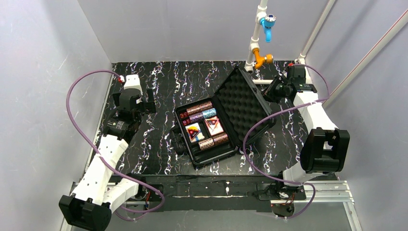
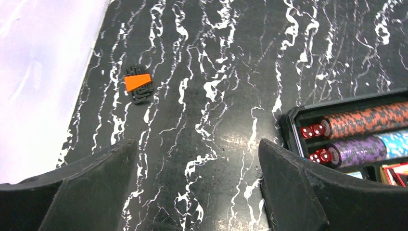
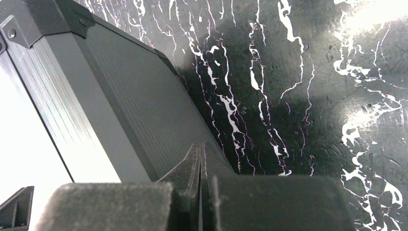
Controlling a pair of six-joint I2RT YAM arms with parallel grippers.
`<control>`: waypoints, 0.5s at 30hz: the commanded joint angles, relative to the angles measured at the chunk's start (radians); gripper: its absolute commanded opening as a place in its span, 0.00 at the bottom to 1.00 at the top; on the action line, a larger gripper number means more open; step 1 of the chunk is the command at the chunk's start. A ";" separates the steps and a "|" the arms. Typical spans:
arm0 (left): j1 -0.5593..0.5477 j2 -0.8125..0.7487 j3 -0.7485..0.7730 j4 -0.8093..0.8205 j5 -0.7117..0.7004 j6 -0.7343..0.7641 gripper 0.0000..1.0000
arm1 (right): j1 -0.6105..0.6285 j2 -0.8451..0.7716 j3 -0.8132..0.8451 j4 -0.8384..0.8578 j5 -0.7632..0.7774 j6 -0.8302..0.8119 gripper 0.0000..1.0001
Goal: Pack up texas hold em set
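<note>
The black hard case [image 1: 217, 157] lies open mid-table, its foam-lined lid [image 1: 243, 103] raised toward the far right. Chip rolls [image 1: 199, 107], two card decks [image 1: 195, 131] and red dice [image 1: 184, 115] sit in its tray. My left gripper [image 1: 133, 102] is open and empty over the table left of the case. In the left wrist view [image 2: 197, 144] the case corner [image 2: 288, 122], chip rolls [image 2: 368, 120] and dice [image 2: 312, 131] show at right. A small black ridged object with an orange band lies near the left wall. My right gripper [image 1: 270, 91] is shut [image 3: 201, 150] against the lid's outer face [image 3: 134, 96].
A white pipe stand with blue and orange fittings [image 1: 260, 43] rises at the back behind the lid. Grey walls enclose the table on the left [image 2: 38, 72], back and right. Purple cables [image 1: 255, 144] loop from both arms, the right one beside the case.
</note>
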 commanded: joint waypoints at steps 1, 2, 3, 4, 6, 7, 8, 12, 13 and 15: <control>-0.025 0.030 0.015 -0.027 0.166 -0.011 0.93 | 0.041 -0.009 -0.009 0.018 -0.088 -0.005 0.01; -0.035 0.037 0.017 -0.030 0.226 -0.013 0.91 | 0.053 -0.010 -0.007 0.016 -0.085 -0.009 0.01; -0.045 0.044 0.019 -0.034 0.283 -0.018 0.90 | 0.065 -0.010 -0.006 0.013 -0.082 -0.012 0.01; -0.056 0.053 0.022 -0.040 0.334 -0.026 0.88 | 0.077 -0.010 -0.005 0.012 -0.078 -0.013 0.01; -0.077 0.075 0.029 -0.059 0.413 -0.044 0.83 | 0.099 -0.010 -0.005 0.011 -0.069 -0.014 0.01; -0.089 0.087 0.031 -0.066 0.465 -0.055 0.81 | 0.110 -0.010 -0.006 0.012 -0.063 -0.015 0.01; -0.104 0.099 0.031 -0.069 0.517 -0.066 0.80 | 0.119 -0.010 -0.008 0.013 -0.057 -0.015 0.01; -0.205 0.144 0.031 -0.066 0.598 -0.107 0.75 | 0.151 -0.004 -0.022 0.035 -0.043 -0.008 0.01; -0.234 0.156 0.032 -0.058 0.599 -0.120 0.74 | 0.159 0.000 -0.026 0.041 -0.045 -0.004 0.01; -0.283 0.174 0.030 -0.030 0.600 -0.155 0.73 | 0.177 0.008 -0.031 0.053 -0.044 0.002 0.01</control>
